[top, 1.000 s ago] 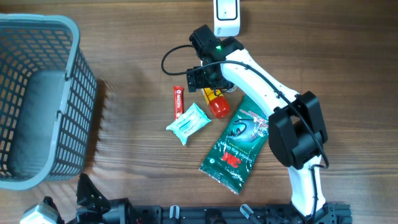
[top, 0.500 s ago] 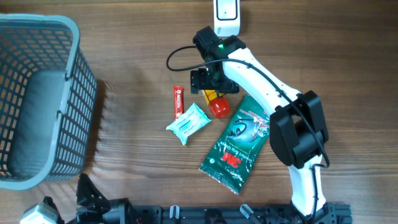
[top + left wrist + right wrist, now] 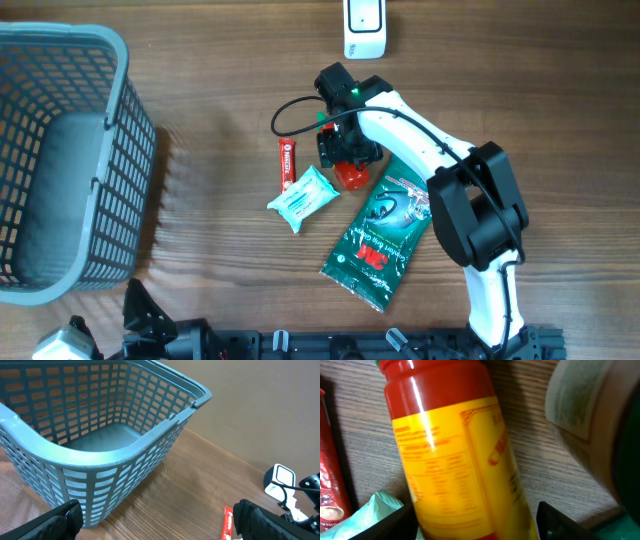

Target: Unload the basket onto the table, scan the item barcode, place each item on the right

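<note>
A yellow bottle with red ends (image 3: 455, 460) lies on the wooden table, and only its red ends and green cap show from overhead. My right gripper (image 3: 345, 152) is low over it. The right gripper (image 3: 477, 525) is open, a finger on each side of the bottle's body. The left finger sits at the bottle's edge, and bare wood shows between the bottle and the right finger. A white scanner (image 3: 364, 26) stands at the far table edge and also shows as a white scanner (image 3: 279, 480) in the left wrist view. My left gripper (image 3: 155, 520) hangs wide open over bare wood, holding nothing.
A red stick sachet (image 3: 286, 163) and a pale teal tissue pack (image 3: 303, 198) lie left of the bottle. A green 3M packet (image 3: 380, 232) lies to its right, its edge close to my right finger. A grey basket (image 3: 110, 60) fills the left side.
My right gripper has moved from the scanner side toward the near edge and come down over the bottle, hiding most of it from overhead. The left arm has not moved.
</note>
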`<act>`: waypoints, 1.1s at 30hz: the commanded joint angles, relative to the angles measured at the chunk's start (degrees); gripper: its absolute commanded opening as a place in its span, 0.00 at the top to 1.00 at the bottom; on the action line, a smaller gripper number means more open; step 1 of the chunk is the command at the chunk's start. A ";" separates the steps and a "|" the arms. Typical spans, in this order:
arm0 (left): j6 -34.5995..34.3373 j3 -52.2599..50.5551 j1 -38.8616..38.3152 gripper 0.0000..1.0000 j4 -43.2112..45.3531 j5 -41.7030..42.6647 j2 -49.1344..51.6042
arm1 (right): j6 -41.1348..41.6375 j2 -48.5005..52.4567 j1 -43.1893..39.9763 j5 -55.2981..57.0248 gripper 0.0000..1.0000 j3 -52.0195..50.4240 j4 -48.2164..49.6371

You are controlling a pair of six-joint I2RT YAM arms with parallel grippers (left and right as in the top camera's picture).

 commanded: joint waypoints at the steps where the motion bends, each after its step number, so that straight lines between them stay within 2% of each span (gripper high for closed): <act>1: -0.28 0.11 -0.20 0.00 0.20 0.46 -0.15 | -2.34 -1.01 -0.15 -1.22 0.26 -1.49 0.61; 5: -0.28 0.11 -0.20 0.00 0.20 0.46 -0.15 | -2.69 -1.01 0.20 -1.20 0.27 -4.83 1.31; 7: -0.28 0.11 -0.20 0.00 0.20 0.46 -0.15 | -2.69 -1.01 0.20 -1.20 0.33 -6.19 1.90; 10: -0.28 0.11 -0.20 0.00 0.20 0.46 -0.15 | -2.58 -1.01 0.20 -1.25 0.50 -6.56 1.75; 11: -0.28 0.11 -0.20 0.00 0.20 0.46 -0.15 | -2.51 -1.01 0.20 -1.46 0.53 -6.56 1.70; 16: -0.28 0.11 -0.20 0.00 0.20 0.46 -0.15 | -2.54 -1.03 0.20 -6.73 0.57 -5.88 1.07; 20: -0.28 0.11 -0.20 0.00 0.20 0.46 -0.15 | -2.69 -1.03 0.20 -6.91 0.66 -1.03 -5.42; 27: -0.28 0.11 -0.20 0.00 0.20 0.46 -0.15 | -7.37 -4.68 0.20 -18.47 0.68 3.52 -11.08; 33: -0.28 0.11 -0.20 0.00 0.20 0.46 -0.15 | -8.68 -13.33 0.20 -19.98 0.68 3.54 -15.56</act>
